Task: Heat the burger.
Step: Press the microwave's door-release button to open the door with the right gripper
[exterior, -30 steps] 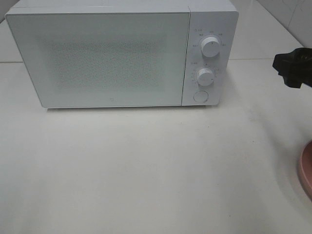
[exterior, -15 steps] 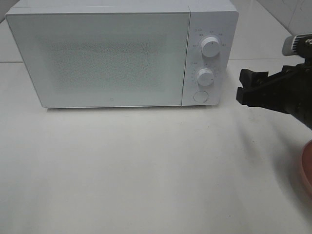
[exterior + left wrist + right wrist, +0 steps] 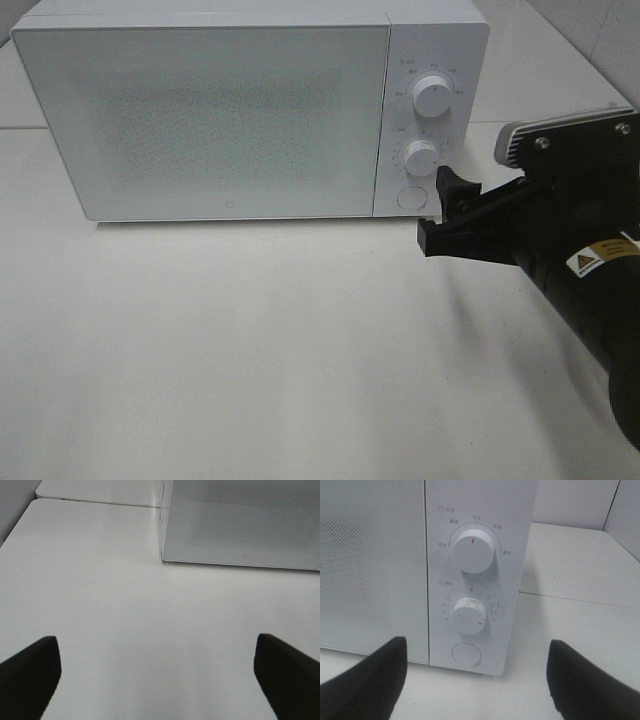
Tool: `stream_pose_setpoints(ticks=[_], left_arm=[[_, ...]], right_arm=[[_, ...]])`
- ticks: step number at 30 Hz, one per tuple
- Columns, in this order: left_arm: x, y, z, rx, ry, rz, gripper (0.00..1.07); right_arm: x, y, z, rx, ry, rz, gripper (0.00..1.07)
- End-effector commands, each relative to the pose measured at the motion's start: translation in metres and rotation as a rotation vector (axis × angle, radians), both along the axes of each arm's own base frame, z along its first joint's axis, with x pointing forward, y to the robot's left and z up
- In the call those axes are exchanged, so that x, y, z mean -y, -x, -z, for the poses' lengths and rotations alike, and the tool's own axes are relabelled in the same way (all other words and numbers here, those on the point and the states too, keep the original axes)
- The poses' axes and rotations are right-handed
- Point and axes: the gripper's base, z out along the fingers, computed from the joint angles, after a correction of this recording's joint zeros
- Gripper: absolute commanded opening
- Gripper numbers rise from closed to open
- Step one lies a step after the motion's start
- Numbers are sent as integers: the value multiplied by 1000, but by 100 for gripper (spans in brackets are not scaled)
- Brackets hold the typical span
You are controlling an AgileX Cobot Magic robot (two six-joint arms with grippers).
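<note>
Hovering just short of the microwave (image 3: 230, 110) front with the right claw (image 3: 435, 208), jaws spread wide and gripping nothing. Lined up, in the wrist view, with the round button (image 3: 466, 654) at the foot of the control strip, below the lower dial (image 3: 466, 615) and the upper dial (image 3: 473, 547). Near that button, not yet touching as far as can be told. Stretched low across the tabletop (image 3: 250, 350) from the right edge, forearm slanting toward the panel, claw pointed at the appliance face.

Cannot find the burger in any view: not on the tabletop, not in either claw, not visible through the shut, frosted door (image 3: 200, 120). Cannot tell its direction from the claw, nor the set of its long axis; possibly behind that door, possibly out of frame.

Hanging on the other side with the left claw (image 3: 156, 641), jaws likewise wide apart and empty, above the tabletop, facing the door's lower corner from well apart.

Judging by position, much nearer the button with the right arm, so probably a press there next, to release the door or to start. Calls for a short, straight push onto the button alone, keeping clear of the lower dial just above.
</note>
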Motion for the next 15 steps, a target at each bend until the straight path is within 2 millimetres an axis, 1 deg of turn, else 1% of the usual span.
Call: stream_pose_setpoints(ticks=[1,4,9,11,13,14,15], left_arm=[[1,3,0,15,5,0,98],[1,3,0,15,5,0,98],[1,3,0,15,5,0,98],[1,3,0,15,5,0,98],[1,3,0,15,5,0,98],[1,3,0,15,5,0,98],[1,3,0,15,5,0,98]], right_arm=[[-6,5,6,1,26,11,75],[-11,5,8,-6,24,6,75],[-12,4,8,-10,8,4,75],[-12,4,8,-12,-20,11,75],[-12,4,8,-22,-103,28,73],[-12,4,8,-22,-103,28,73],[-12,4,8,-26,-146,37,72]])
